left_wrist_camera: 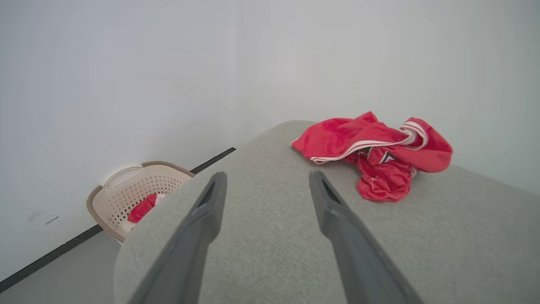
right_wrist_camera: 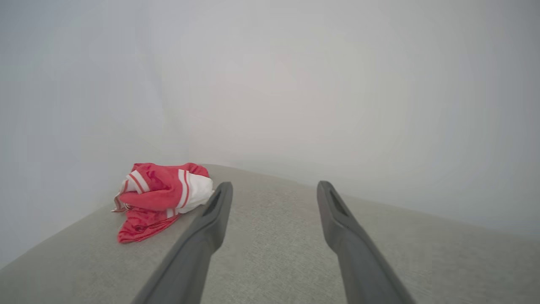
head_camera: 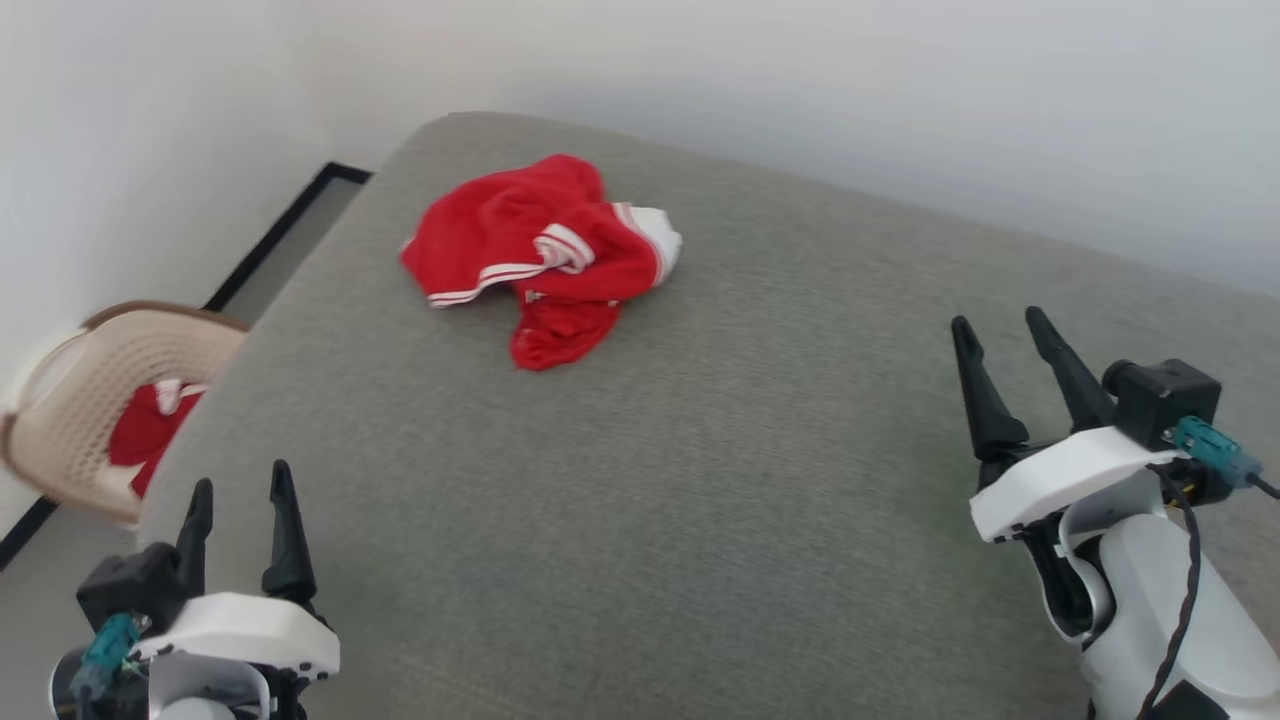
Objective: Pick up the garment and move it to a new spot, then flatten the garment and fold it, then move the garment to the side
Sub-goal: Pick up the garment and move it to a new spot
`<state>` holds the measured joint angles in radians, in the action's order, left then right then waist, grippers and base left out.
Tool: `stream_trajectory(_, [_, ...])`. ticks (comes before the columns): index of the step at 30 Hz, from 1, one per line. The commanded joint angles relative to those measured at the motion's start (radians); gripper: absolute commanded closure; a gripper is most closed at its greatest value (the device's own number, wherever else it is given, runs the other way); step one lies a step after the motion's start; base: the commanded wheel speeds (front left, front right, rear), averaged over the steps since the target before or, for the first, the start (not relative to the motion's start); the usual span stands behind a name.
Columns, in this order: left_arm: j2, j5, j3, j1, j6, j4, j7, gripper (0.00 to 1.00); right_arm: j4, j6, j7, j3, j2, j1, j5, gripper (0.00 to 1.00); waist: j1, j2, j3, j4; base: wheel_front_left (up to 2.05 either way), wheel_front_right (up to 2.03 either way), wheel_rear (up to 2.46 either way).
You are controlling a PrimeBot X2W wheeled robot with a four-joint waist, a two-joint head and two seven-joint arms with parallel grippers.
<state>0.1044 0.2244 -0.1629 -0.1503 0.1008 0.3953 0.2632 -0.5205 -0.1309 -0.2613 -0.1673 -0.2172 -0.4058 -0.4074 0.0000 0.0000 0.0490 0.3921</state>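
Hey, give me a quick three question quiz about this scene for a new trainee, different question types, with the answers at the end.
1. True or false: the garment lies flat and neatly folded on the grey cushion.
2. The left pincer and right pincer are: A) both shut on the garment; B) both open and apart from it; C) one open, one shut.
3. Fill in: the beige basket beside the cushion holds something ____ in colour.
Key: 1 false, it is crumpled; 2 B; 3 red.
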Motion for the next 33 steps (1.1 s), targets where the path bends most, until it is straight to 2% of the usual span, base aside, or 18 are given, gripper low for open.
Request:
stream_trajectory(1, [-0.007, -0.004, -0.007, 0.017, -0.006, -0.012, 0.002, 0.00, 0.000, 0.000, -0.005, -0.006, 0.005, -0.012, -0.009, 0.00, 0.0000, 0.0000, -0.002, 0.045, 0.00, 0.00, 0.00])
stream_trajectory(9, [-0.039, -0.013, -0.031, 0.066, -0.023, -0.079, 0.002, 0.00, 0.006, 0.000, -0.005, -0.065, 0.014, -0.004, -0.037, 0.00, 0.0000, 0.0000, -0.006, 0.125, 0.00, 0.00, 0.00])
stream_trajectory(18, [-0.051, -0.015, -0.046, 0.117, -0.042, -0.148, 0.002, 0.00, -0.015, 0.000, -0.005, -0.131, 0.008, -0.049, -0.061, 0.00, 0.0000, 0.0000, 0.009, 0.132, 0.00, 0.00, 0.00])
stream_trajectory(22, [-0.052, -0.021, -0.028, 0.104, -0.031, -0.138, 0.002, 0.00, -0.015, 0.000, -0.005, -0.132, -0.003, -0.042, -0.058, 0.00, 0.0000, 0.0000, 0.011, 0.129, 0.00, 0.00, 0.00])
stream_trajectory(28, [-0.047, -0.016, 0.005, 0.022, -0.001, -0.108, 0.002, 0.00, -0.003, 0.000, -0.005, -0.132, -0.010, -0.055, -0.053, 0.00, 0.0000, 0.0000, 0.055, 0.048, 0.00, 0.00, 0.00])
stream_trajectory(33, [0.021, -0.018, 0.053, -0.126, 0.022, -0.026, 0.002, 0.00, 0.022, 0.000, -0.005, -0.130, -0.013, -0.068, -0.046, 0.00, 0.0000, 0.0000, 0.117, -0.053, 0.00, 0.00, 0.00])
